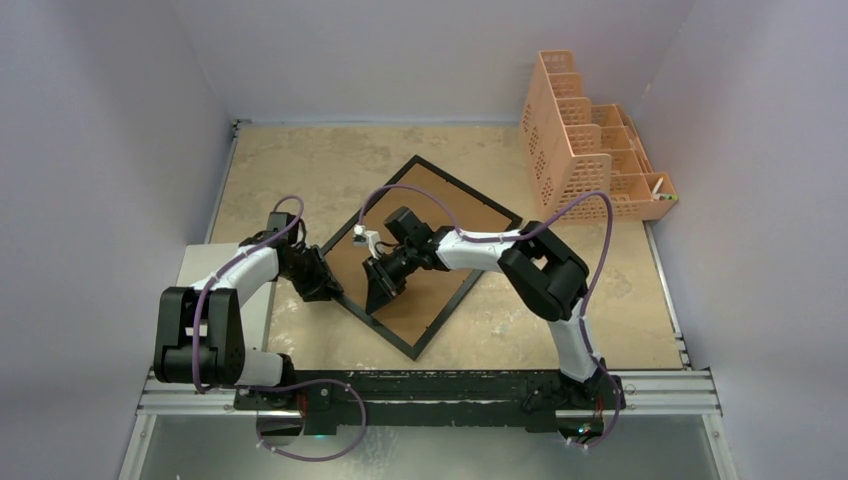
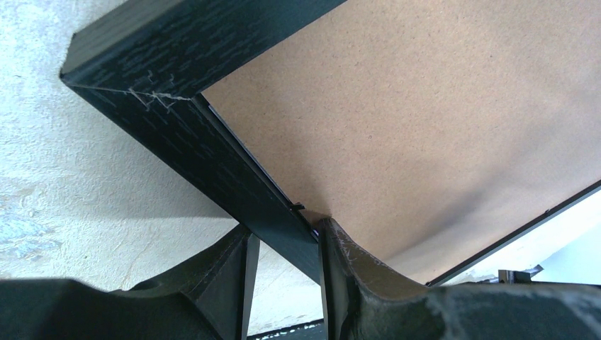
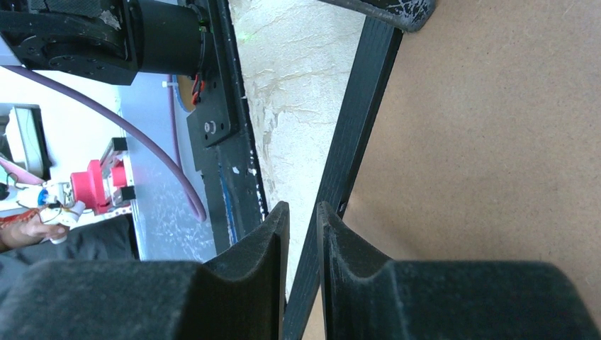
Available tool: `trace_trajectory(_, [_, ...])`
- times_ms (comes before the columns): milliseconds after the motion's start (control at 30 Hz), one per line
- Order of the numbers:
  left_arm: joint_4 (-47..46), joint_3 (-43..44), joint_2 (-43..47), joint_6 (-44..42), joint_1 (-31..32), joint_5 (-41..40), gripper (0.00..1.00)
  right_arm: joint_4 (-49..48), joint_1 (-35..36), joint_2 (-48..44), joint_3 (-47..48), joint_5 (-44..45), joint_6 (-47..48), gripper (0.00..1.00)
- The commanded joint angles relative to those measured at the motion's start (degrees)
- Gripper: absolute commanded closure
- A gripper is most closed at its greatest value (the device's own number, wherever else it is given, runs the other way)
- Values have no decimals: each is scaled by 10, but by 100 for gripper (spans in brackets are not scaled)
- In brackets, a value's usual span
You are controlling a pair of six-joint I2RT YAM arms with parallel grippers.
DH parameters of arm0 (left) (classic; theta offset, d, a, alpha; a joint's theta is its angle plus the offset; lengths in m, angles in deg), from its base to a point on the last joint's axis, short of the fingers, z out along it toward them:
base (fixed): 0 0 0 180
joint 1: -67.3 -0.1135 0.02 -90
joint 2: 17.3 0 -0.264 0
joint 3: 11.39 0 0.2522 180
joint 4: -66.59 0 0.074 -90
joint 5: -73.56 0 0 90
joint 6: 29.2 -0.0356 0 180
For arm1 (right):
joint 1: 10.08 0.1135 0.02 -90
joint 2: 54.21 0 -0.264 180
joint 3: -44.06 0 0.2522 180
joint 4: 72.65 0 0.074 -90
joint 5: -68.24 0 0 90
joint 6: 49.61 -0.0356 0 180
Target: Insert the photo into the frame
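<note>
The frame (image 1: 440,200) lies back up, so its front is hidden against the worktop (image 1: 300,170), and whatever it holds inside cannot be seen. From above, the left gripper (image 1: 333,290) and right gripper (image 1: 380,295) cover the frame's near-left edge, their own fingertips out of sight. Both wrist views cut the frame off at their borders. Whether the right gripper's pads touch the rim cannot be told. A small white object (image 1: 659,190) in the peach organizer (image 1: 585,150) is too small to identify.
</note>
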Motion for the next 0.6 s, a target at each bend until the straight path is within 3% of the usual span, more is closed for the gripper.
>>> trace_trajectory(0, [-8,8,-11,-10,1,-47,62,7,4,13,22,-22,-3,76])
trace_trajectory(567, [-9,9,-15,-10,1,-48,63,31,7,40,35,-10,-2,77])
